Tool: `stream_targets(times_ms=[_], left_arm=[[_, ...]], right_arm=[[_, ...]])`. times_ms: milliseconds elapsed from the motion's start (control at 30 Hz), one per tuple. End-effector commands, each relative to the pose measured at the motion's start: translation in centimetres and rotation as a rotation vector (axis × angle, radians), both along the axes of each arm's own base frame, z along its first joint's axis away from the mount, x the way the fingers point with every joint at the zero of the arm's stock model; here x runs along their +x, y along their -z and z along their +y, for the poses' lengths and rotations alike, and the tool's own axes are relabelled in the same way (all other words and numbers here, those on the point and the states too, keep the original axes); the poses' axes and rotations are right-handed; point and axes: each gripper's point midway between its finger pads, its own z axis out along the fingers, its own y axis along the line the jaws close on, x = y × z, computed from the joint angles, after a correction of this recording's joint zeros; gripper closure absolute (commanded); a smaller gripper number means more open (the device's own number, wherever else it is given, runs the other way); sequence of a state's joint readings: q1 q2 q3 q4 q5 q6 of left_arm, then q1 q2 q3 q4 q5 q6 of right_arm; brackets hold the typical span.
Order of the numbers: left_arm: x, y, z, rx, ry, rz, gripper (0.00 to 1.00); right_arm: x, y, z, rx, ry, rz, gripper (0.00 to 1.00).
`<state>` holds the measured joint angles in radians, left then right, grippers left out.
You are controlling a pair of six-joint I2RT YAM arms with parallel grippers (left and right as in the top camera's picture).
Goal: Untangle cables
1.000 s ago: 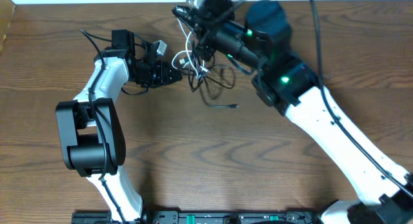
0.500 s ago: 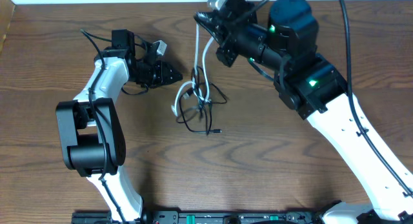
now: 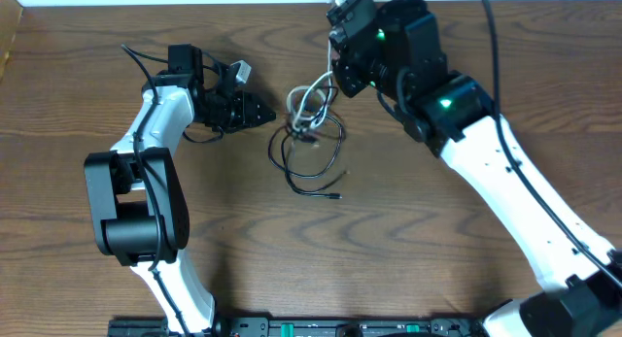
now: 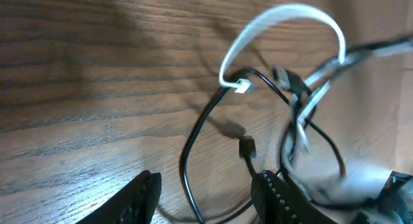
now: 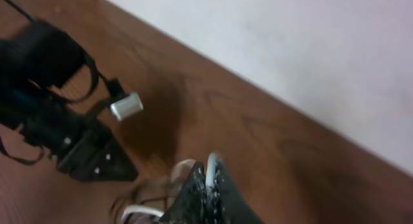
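The cables lie tangled on the table between the arms. The white cable [image 3: 309, 102] rises in a loop from the heap, and the black cable [image 3: 316, 160] spreads in loops below it, its plug end toward the front. My right gripper [image 3: 335, 78] is above the heap's far side, shut on the white cable [image 5: 210, 164] between its fingertips [image 5: 210, 179]. My left gripper [image 3: 264, 113] is to the left of the tangle, open. In the left wrist view a loop of black cable [image 4: 188, 156] lies on the table between the spread jaws [image 4: 210, 201], untouched. The white cable [image 4: 290, 14] arches beyond.
The table's back edge meets a pale wall [image 5: 290, 50] right behind the tangle. The left arm's own thick black cable [image 3: 146, 60] curls at the far left. Bare wood [image 3: 321, 250] stretches toward the front.
The right gripper swung right and came lower with the white cable, dragging the tangle. The left gripper opened wider.
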<state>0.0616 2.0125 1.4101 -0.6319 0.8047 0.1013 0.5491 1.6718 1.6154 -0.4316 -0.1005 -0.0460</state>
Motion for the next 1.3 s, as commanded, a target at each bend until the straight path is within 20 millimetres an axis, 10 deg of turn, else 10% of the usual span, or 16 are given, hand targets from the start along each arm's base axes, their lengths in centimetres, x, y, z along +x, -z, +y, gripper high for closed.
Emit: stream_targets(times_ms=[0, 333, 533, 667, 1267], left_arm=[[-0.2, 0.1, 0.0, 0.005, -0.002, 0.007, 0.50], [-0.2, 1.6, 2.0, 0.140, -0.050, 0.039, 0.50], [-0.1, 2.7, 3.9, 0.238, -0.168, 0.109, 0.50], [-0.1, 2.7, 3.9, 0.238, -0.168, 0.109, 0.50], [-0.1, 2.6, 3.8, 0.228, -0.165, 0.108, 0.50]], right_arm=[[-0.2, 1.7, 1.2, 0.024, -0.029, 0.070, 0.99], [-1.9, 6.3, 4.8, 0.046, -0.200, 0.219, 0.99], [-1.5, 8.4, 5.0, 0.027, -0.195, 0.256, 0.47], [-0.9, 9.7, 4.7, 0.006, -0.170, 0.273, 0.39], [-0.1, 23.1, 3.7, 0.103, 0.170, 0.762, 0.70]])
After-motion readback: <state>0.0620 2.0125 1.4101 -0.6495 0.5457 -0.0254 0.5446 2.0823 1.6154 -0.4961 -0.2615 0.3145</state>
